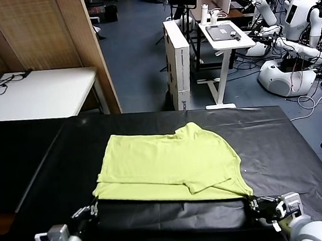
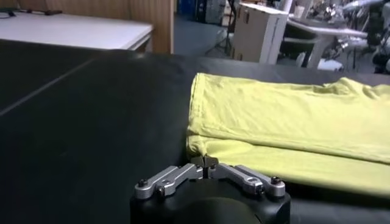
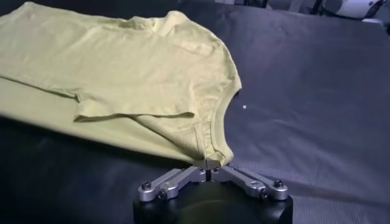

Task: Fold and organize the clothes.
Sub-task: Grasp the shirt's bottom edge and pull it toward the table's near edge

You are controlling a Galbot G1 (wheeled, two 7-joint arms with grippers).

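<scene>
Gripping the T-shirt [image 1: 168, 165] near corners, left gripper [image 1: 93, 209] and right gripper [image 1: 253, 203] are clamped shut; your garment lies ahead, long axis crosswise.

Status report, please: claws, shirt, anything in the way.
Left claw shut on shirt near-left corner. Right claw shut on near-right corner. Shirt partly folded, on black table except for its raised near edge. Nothing in the way.

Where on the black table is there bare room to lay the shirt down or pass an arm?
Bare black table lies left of the T-shirt, right of it, and behind it. The near edge is crowded: left tool and right tool each pinch a shirt corner there.
</scene>
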